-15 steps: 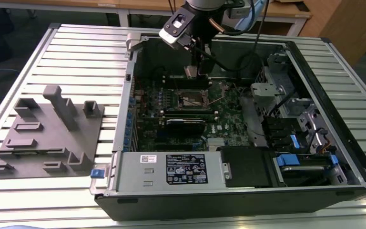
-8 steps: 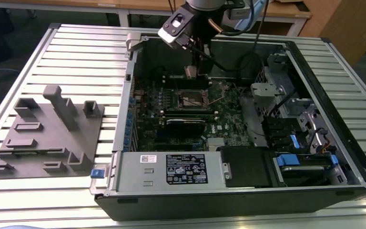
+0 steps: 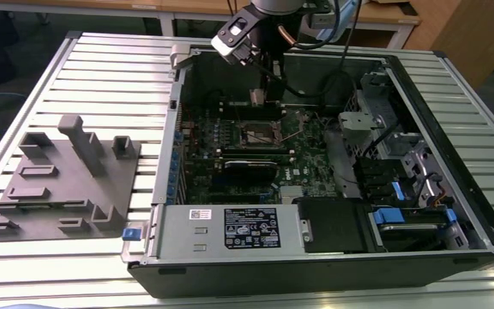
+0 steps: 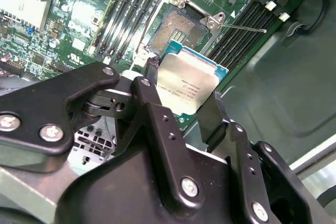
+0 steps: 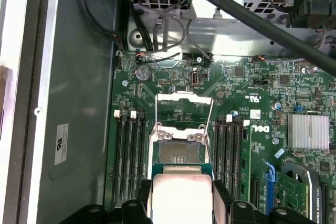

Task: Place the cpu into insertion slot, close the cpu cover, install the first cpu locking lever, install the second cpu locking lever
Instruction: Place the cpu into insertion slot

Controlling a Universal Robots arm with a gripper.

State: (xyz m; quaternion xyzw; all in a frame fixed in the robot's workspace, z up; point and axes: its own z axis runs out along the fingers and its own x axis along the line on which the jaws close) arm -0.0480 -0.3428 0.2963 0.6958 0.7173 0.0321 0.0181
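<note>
My gripper (image 4: 184, 88) is shut on the cpu (image 4: 190, 78), a flat square chip with a silver-grey top and a green edge, gripped by two opposite sides. In the exterior view the gripper (image 3: 259, 98) hangs inside the open computer case, just beyond the insertion slot (image 3: 260, 134). The slot (image 5: 178, 151) is bare with a dark centre, and the cpu (image 5: 181, 199) is apart from it, close to one edge. The cpu cover (image 5: 184, 98), a thin silver frame, is swung open on the slot's right side in the exterior view. A thin wire lever (image 4: 242, 26) stands out beside the slot (image 4: 185, 29).
Black memory slots (image 5: 128, 150) flank the socket on both sides. A black cable (image 5: 247, 17) crosses above the board. Drive bays and cables (image 3: 384, 141) fill the case on the exterior view's right. A grey fixture (image 3: 62, 180) sits on the table at its left.
</note>
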